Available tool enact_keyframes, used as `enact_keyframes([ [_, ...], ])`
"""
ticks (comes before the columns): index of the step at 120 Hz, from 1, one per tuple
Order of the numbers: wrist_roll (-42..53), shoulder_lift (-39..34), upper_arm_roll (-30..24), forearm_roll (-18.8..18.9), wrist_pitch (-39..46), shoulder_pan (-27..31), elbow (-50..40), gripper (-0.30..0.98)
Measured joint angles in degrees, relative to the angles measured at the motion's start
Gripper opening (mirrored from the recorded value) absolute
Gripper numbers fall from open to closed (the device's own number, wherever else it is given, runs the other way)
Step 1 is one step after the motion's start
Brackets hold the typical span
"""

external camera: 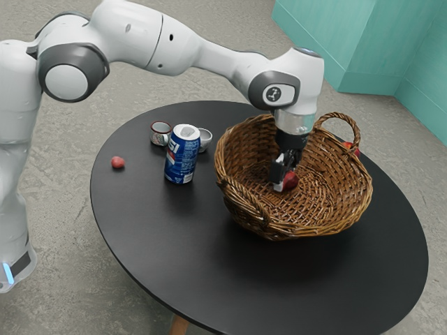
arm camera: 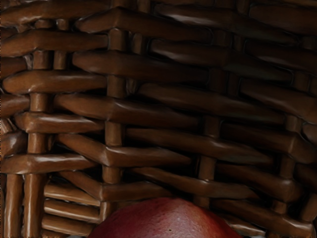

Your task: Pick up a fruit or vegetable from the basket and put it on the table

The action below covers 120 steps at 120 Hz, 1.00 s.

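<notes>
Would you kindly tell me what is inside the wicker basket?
The wicker basket holds a red fruit, partly covered by the tool reaching in. The near rim hides some of the basket's floor; anything there cannot be seen.

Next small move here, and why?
I'd secure the pincer's grip on the red fruit before any lift: it is down inside the basket, right at the fruit, but a firm hold can't be confirmed.

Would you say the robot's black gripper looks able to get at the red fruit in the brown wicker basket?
Probably yes: the gripper is right at the fruit, and the basket, open on top, leaves the way free.
</notes>
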Motion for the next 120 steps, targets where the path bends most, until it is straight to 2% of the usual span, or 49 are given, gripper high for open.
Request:
enact_keyframes([
  [28,0.0,-2.2,0.1,0.4,0.1,-0.5,0.0,0.35],
  [42,0.0,-4.4,0.3,1.9,0.1,-1.5,0.6,0.35],
  [54,0.0,-4.0,0.3,3.8,0.3,-3.2,7.4,0.36],
  [68,0.0,1.5,-0.5,5.9,2.8,-6.8,19.2,0.36],
  [83,0.0,9.3,-2.7,7.5,7.6,-10.6,27.2,0.36],
  [95,0.1,11.9,-4.8,10.0,11.3,-12.8,28.7,0.35],
  [112,-0.1,13.2,-5.2,11.3,14.4,-13.9,28.4,0.35],
  [120,-0.2,12.8,-5.1,11.8,15.2,-14.3,27.3,0.47],
])
